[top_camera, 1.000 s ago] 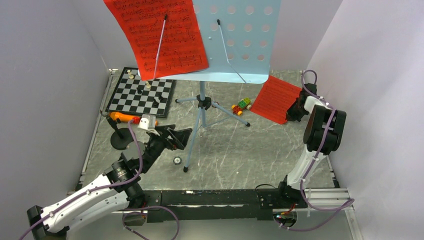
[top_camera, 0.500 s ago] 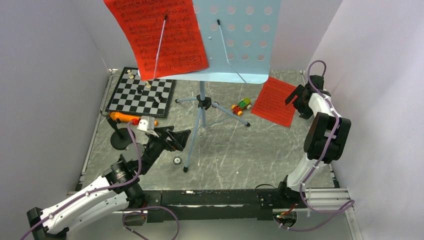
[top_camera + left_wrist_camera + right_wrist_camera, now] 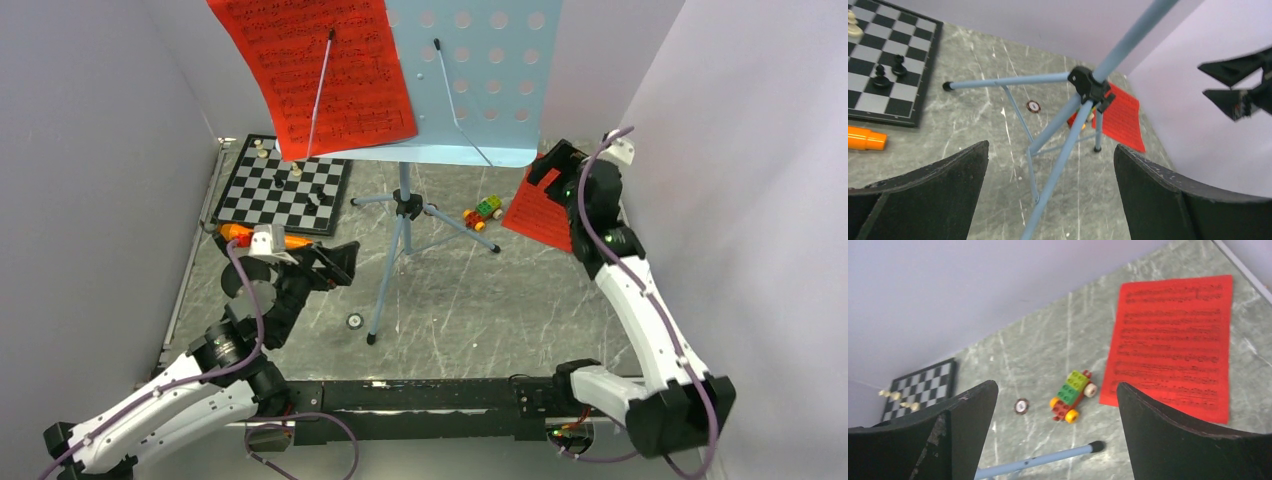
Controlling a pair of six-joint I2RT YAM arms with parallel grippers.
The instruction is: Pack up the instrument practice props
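Observation:
The light-blue music stand rises at centre on its tripod, with one red sheet clipped on its desk. A second red sheet lies flat on the table at the back right. My right gripper hovers open above that sheet's far edge with nothing in it; the right wrist view shows the sheet below. The orange microphone lies at the left, its stand mostly hidden by my left arm. My left gripper is open and empty, facing the tripod legs.
A chessboard with pieces lies at the back left. A small toy car sits between the tripod and the flat sheet. A small round token lies by the near tripod foot. White walls enclose the table on three sides.
My right gripper opened and let go of the red sheet, which now lies flat, then rose and swung towards the back. My left gripper shifted slightly left.

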